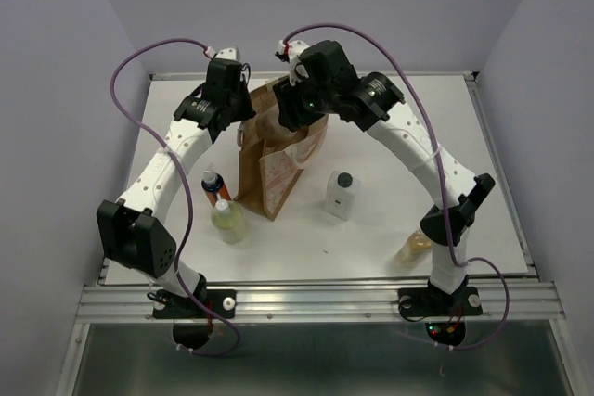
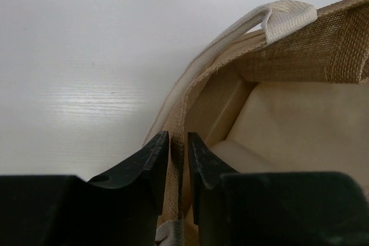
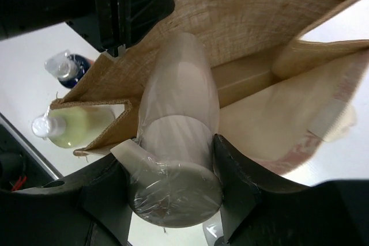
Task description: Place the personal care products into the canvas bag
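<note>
Closing on canvas bag (image 2: 340,50) rim with left end effector (image 2: 179,142); clamping whitish bottle (image 3: 179,84) in right end effector (image 3: 173,165), toward bench's (image 1: 418,136) 12 o'clock.

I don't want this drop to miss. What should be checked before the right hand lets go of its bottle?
1. Grip of the left hand on the bag rim: not yet, still closing on it.
2. Bag mouth open: ok, the inside shows in both wrist views.
3. The bottle clamped in the right hand: ok, a finger on each side.
4. Bottle aimed into the mouth: looks ok.
5. Bag floor free: cannot tell, the bottle hides part of it.
</note>
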`<state>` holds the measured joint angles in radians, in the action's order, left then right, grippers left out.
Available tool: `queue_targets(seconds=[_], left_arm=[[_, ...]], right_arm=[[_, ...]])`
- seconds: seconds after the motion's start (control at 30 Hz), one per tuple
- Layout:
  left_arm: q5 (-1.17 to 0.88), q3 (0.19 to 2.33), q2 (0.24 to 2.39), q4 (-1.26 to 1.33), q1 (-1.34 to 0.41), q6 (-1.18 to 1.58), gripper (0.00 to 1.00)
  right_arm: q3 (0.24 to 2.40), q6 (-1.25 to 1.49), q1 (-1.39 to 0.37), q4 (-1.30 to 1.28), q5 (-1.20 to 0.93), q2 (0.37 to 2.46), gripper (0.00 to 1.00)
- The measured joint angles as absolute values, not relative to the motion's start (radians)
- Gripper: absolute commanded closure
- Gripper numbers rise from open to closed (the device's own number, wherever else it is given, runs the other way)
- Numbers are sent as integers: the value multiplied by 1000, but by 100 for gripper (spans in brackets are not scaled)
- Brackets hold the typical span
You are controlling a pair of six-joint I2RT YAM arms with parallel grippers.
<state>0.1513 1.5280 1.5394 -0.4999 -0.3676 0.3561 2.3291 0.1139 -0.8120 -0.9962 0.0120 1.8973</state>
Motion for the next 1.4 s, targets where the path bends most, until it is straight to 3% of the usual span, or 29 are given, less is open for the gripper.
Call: queue_targets(seconds=[0.1,0.23,0.57,1.0,1.4], left_arm=[[138,1528,1539,-496,-367,354,79],[132,1528,1539,-494,-367,346,100],[114,1518,1539,-469,-367,339,100],[91,1513,1539,-460,-368,342,100],[106,1511,1557,-473,-363,344,100]], right_arm=[[2327,77,-812,-1004,-47,1945,99],[2327,44,-809,-1010,-114,2028,99],[2328,-10,-773,-1064,-237,2167,99],[2323,-138,-769,-1127,-344,2181,99],[2312,-149,-781,-1152,-309,2214,99]])
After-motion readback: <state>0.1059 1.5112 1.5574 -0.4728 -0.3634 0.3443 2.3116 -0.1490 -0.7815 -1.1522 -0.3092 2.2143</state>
